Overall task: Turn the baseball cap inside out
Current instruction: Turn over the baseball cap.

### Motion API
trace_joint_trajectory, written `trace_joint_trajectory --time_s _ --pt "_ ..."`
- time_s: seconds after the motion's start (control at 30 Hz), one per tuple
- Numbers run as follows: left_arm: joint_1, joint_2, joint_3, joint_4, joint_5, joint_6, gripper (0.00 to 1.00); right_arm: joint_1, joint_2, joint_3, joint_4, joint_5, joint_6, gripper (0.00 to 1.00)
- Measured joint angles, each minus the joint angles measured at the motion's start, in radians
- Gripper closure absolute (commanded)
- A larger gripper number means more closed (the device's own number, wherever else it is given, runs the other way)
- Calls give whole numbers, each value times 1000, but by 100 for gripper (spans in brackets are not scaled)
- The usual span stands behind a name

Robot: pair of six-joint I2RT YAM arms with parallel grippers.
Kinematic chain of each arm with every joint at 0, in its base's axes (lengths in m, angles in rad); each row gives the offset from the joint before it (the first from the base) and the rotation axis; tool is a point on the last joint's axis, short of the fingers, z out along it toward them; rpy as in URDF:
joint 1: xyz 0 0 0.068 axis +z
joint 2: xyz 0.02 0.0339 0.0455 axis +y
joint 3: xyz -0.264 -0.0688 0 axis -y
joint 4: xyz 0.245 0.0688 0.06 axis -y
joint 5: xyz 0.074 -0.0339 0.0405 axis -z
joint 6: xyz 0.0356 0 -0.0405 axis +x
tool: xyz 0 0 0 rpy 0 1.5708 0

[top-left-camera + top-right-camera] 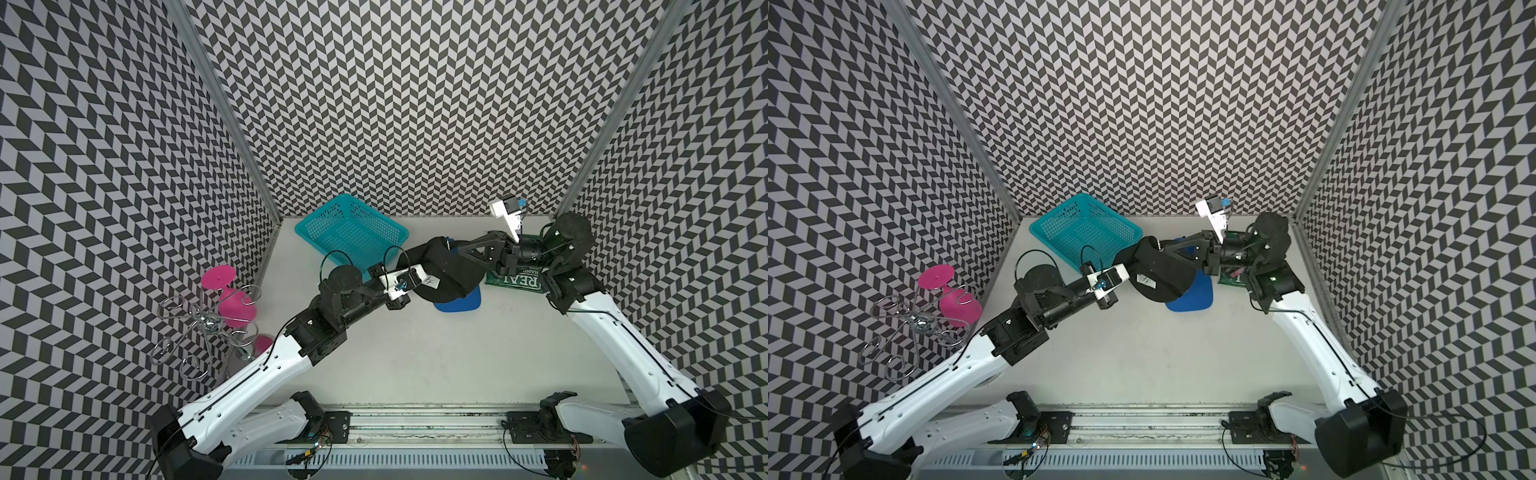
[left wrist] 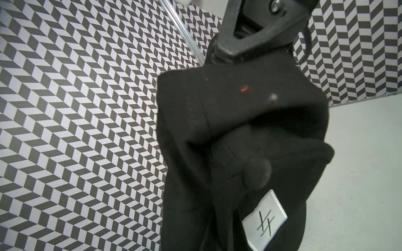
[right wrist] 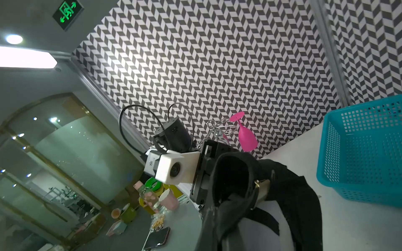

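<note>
The baseball cap (image 1: 451, 270) is all black, and hangs above the table between my two grippers. A white label (image 2: 264, 219) shows on its cloth, and its back strap has a brass buckle (image 3: 261, 189). My left gripper (image 1: 420, 286) comes in from the left; its jaws are buried in black cloth and shut on the cap. My right gripper (image 1: 452, 250) reaches in from the right and is shut on the crown's upper edge. Its black fingers (image 2: 250, 39) end at the cloth in the left wrist view. The crown is crumpled into folds.
A teal basket (image 1: 351, 232) stands just behind the cap. A pink wine glass (image 1: 235, 305) hangs on a wire rack (image 1: 195, 328) at the left wall. A green printed packet (image 1: 515, 280) lies under my right arm. Patterned walls close in three sides.
</note>
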Motion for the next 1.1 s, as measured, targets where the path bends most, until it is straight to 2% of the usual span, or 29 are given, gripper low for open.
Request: trace_joint_trajectory --time_s 0.17,0.3,0.4,0.53,0.67,0.8,0.93,1.1 --pt "0 -71 -32 8 31 -59 100 -65 8 -49 1 101 34 99" --pt "1 -77 -35 10 67 -146 100 -64 51 -110 -20 115 29 88" --pt "2 -68 -45 18 89 -220 100 -67 104 -112 -78 119 -7 71" --pt "6 -34 -38 66 93 -316 100 -100 130 -139 -148 138 -40 41" --pt "23 31 -2 72 94 -388 100 -220 79 -142 -178 171 -68 23" --pt "72 79 35 60 132 -464 100 -358 -58 -171 -140 211 -89 16" --pt "116 100 48 58 168 -531 100 -363 -197 -233 -39 217 -93 16" --pt "122 111 48 77 208 -584 100 -345 -264 -389 202 168 37 11"
